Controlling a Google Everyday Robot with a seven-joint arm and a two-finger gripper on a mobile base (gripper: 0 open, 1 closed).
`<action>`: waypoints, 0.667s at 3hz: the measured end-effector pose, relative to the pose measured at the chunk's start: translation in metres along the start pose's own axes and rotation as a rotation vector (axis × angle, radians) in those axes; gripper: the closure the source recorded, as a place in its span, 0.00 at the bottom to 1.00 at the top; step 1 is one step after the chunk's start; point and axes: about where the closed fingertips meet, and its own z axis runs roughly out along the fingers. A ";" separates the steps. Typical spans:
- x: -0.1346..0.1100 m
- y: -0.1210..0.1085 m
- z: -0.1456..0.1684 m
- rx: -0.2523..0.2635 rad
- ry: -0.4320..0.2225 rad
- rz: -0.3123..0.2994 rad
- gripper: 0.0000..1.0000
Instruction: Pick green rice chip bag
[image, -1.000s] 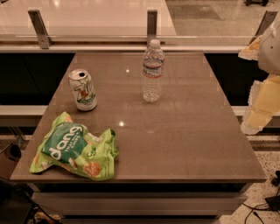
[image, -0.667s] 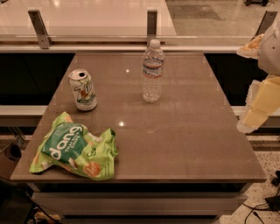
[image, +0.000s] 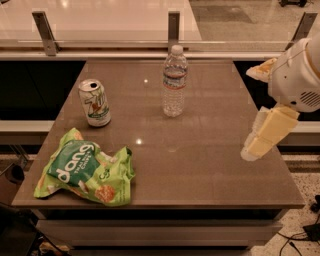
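Note:
The green rice chip bag (image: 85, 172) lies flat and crinkled at the table's front left corner, its dark-green "dang" patch facing up. My gripper (image: 249, 113) hangs at the right edge of the table, far to the right of the bag and not touching anything. Its two yellowish fingers (image: 265, 134) are spread apart, with nothing between them. The white wrist housing (image: 300, 75) sits just behind them.
A white-and-green soda can (image: 95, 102) stands at the left, behind the bag. A clear water bottle (image: 174, 81) stands upright at the back middle. The brown table (image: 200, 165) has a railing with metal posts (image: 173, 25) behind it.
My gripper has shifted a little to the left, over the table's right edge. The bag, can and bottle have not moved.

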 end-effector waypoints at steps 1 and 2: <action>-0.016 0.014 0.025 -0.049 -0.047 -0.018 0.00; -0.042 0.031 0.047 -0.087 -0.079 -0.034 0.00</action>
